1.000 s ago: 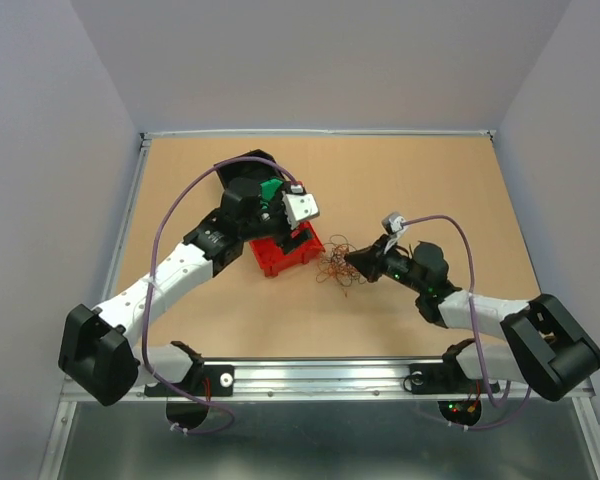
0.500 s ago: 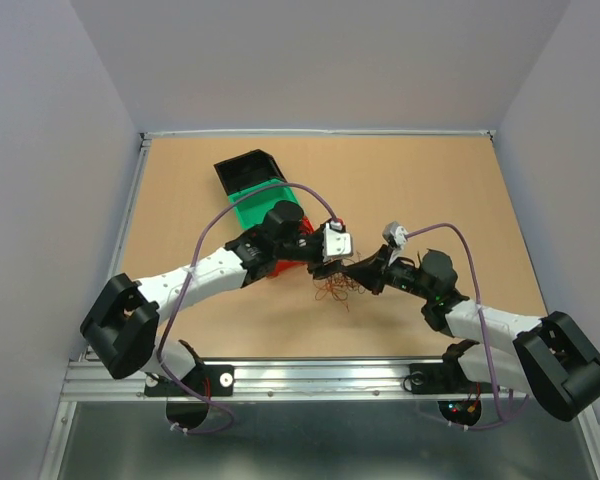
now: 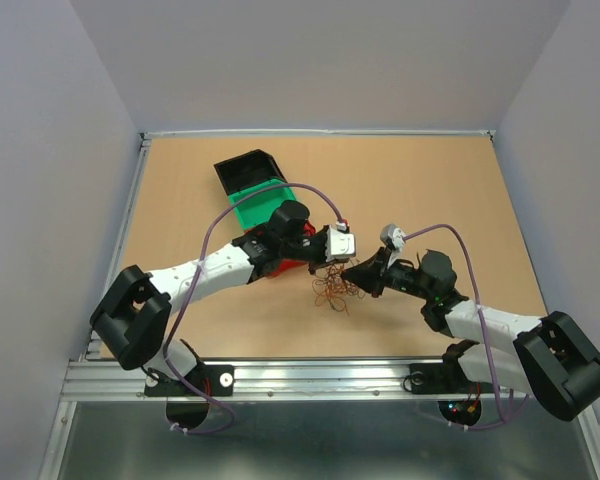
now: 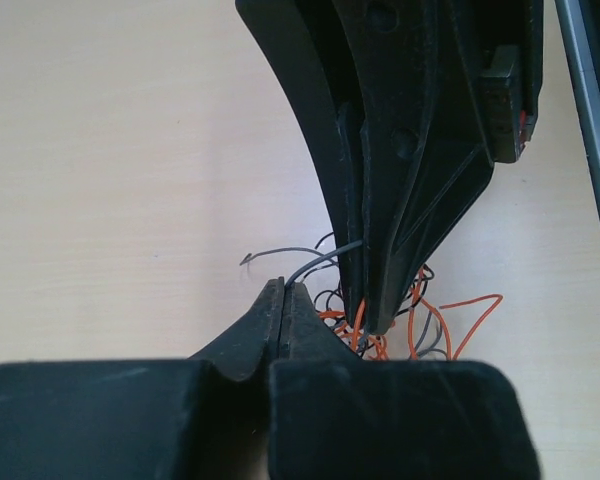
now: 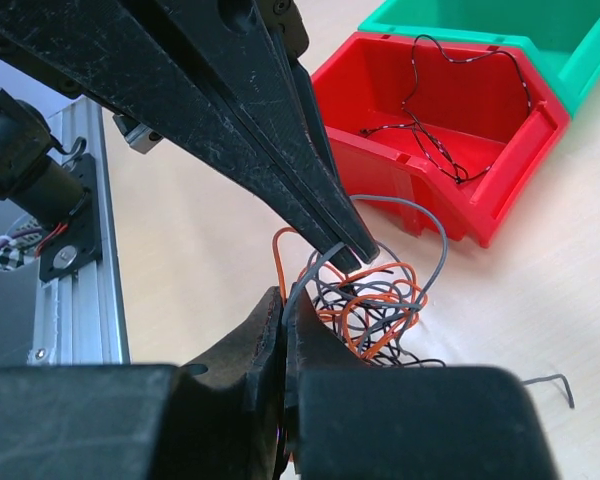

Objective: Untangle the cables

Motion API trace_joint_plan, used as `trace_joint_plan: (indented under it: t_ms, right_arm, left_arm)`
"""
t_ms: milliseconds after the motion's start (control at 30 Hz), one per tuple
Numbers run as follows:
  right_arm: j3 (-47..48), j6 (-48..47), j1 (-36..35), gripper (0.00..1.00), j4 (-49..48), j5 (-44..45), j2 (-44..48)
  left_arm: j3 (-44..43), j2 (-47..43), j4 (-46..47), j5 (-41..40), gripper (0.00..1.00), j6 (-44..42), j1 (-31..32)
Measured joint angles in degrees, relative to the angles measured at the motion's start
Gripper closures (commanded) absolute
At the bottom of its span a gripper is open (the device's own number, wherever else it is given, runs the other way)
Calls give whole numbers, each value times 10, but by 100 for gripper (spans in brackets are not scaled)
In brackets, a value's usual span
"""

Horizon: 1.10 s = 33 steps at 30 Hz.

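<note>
1. Standoff over the table (image 3: 460, 190): the left gripper (image 4: 283, 288) reaches in from the left and the right gripper (image 5: 283, 298) from the right, their tips just beside each other.
2. The left jaws are pressed flat together, and a grey wire (image 4: 320, 259) springs straight out of the seam. It looks nipped there.
3. The right jaws are clenched too. In its own wrist view a grey strand rises from its tips toward the left tips. I judge both are holding the same wire, though it is too fine to be sure.
4. The cables (image 5: 372, 305) are a knot of orange and black loops. They hang in the air under the two sets of tips and a little toward the arm bases, near the red bin (image 5: 400, 190).
5. Here is the relation that matters: the grey wire's held span is short, and its long axis runs from one gripper across to the other, left to right over the table. Neither arm is nearer.
6. Drawing it free should mean parting the tips along that same line, away from the knot.
</note>
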<state>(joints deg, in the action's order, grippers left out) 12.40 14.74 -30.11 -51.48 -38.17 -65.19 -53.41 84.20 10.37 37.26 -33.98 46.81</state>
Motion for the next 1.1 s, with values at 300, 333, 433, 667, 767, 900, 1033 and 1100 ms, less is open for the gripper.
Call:
trace_joint_plan:
  t_ms: [300,333,433,667,767,900,1033,1100]
  right_arm:
    - [0,-2,-3,36,0,30,-25]
    - [0,-2,-3,36,0,35,-30]
    - [1,-3,-3,34,0,42,-43]
    - [9,0,-3,26,-36,23,-111]
    - [21,7,-3,25,-72,-15,-152]
    - [44,20,-6,36,-109,-48,-197]
    - [64,30,-7,93,-125,-67,-227]
    - [66,35,-7,99,-129,-72,-228]
  left_arm:
    - [-2,-39,-26,9,100,6,0]
    - [-2,-54,-28,10,100,7,0]
    - [2,-110,-29,19,100,11,0]
    - [7,-209,-20,35,100,33,0]
    - [14,-226,-10,31,100,59,-7]
    - [41,-267,21,25,100,96,-32]
    - [75,-328,56,16,100,128,-53]
    - [80,-345,71,14,100,138,-58]
